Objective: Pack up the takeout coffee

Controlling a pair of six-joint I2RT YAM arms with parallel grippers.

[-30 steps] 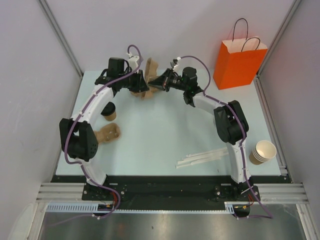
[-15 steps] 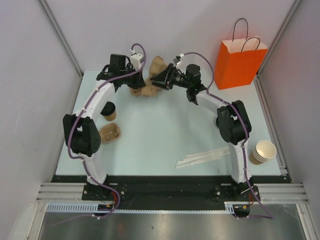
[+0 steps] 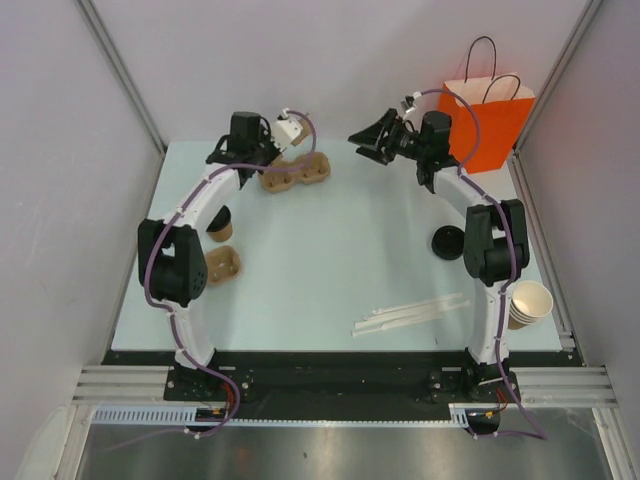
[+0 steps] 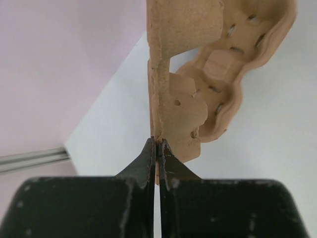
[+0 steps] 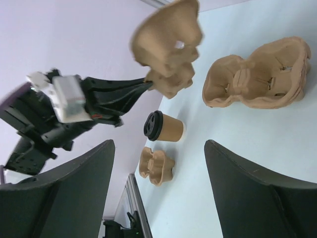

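The takeout coffee, a tan cup with a black lid, stands at the table's left, partly under my left arm; the right wrist view also shows the takeout coffee. My left gripper is shut on the edge of a brown pulp cup carrier, which hangs off the table. From the right wrist view that held carrier dangles at my left gripper. My right gripper is open and empty, in the air near the orange bag at the back right.
A second carrier lies on the table at the back, and a third carrier sits near the coffee. A loose black lid, a stack of lidless cups and wooden stirrers lie on the right side.
My right gripper opened, let go of the carriers and drew back right toward the bag. My left gripper shut on one carrier's edge. The loose lid is now uncovered.
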